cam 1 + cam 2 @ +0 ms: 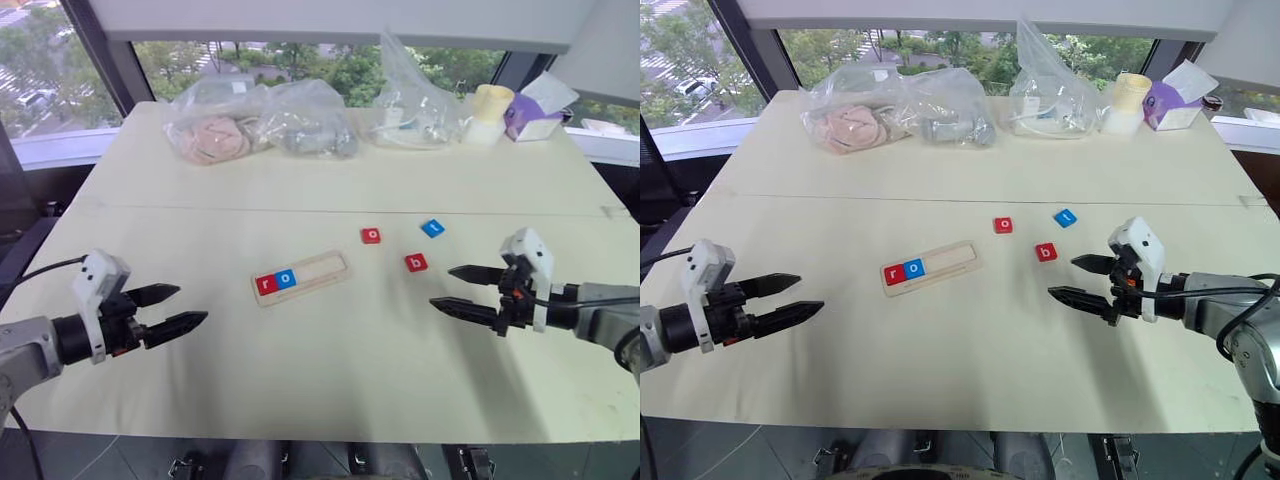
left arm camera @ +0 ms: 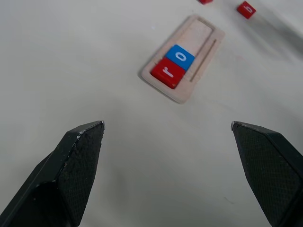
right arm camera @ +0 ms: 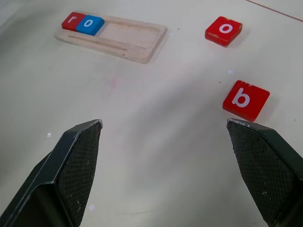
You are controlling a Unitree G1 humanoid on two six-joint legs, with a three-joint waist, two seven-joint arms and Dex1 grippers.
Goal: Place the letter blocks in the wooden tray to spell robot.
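Right wrist view: the tray (image 3: 113,39) holds r (image 3: 73,20) and o (image 3: 90,24); b (image 3: 245,100) lies well right of it. Both the right gripper (image 3: 163,130) and left gripper (image 1: 165,310) gape wide, empty. Next, I'd straddle b squarely, then seat it flush beside o.

The wooden tray (image 3: 137,45) holds 2 tiles side by side at 1 end: a red block (image 3: 73,20) with a white lowercase "r", and touching it a blue block (image 3: 90,24) with a white "o"; on the table (image 3: 151,156) beside the tray lie a red block (image 3: 223,30) marked "o" and a red block (image 3: 245,100) marked "b"; a blue block (image 1: 432,228) lies farther off, its white letter a lowercase "t".
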